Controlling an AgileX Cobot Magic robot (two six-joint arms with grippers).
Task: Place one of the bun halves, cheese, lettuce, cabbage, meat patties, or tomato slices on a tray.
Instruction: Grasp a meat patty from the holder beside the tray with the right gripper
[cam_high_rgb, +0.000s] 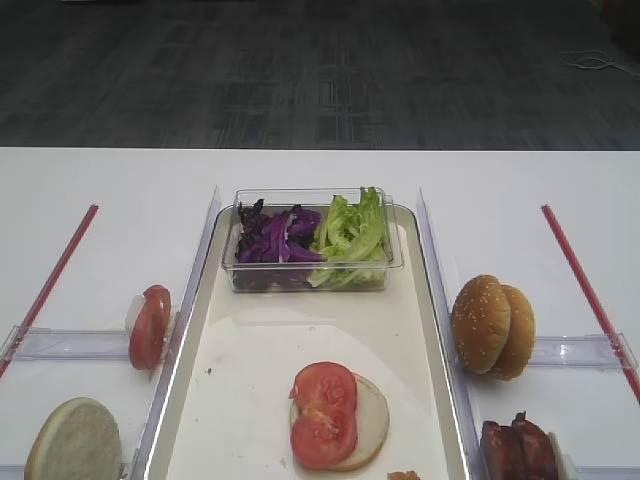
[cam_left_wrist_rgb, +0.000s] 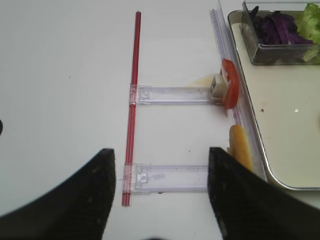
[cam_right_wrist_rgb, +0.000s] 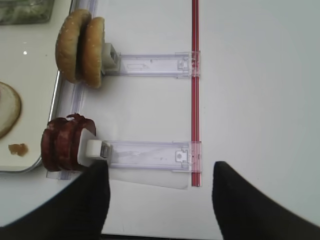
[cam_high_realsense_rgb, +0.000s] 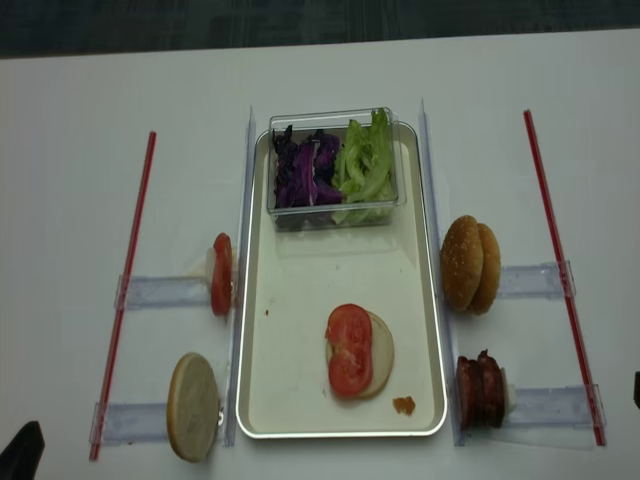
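The right fingers (cam_right_wrist_rgb: 90, 200) are standing wide apart, gripping nothing, hovering over the desk (cam_right_wrist_rgb: 250, 75). The meat patties (cam_right_wrist_rgb: 62, 142) are standing on edge just ahead of the left-hand finger, beside the tray (cam_right_wrist_rgb: 30, 167). The left fingers (cam_left_wrist_rgb: 100, 185) are spread too.

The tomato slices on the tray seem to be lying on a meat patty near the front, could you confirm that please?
Not quite: the tomato slices lie on a pale bun half, not a meat patty, as the exterior high view shows. They are indeed on the tray, near its front.
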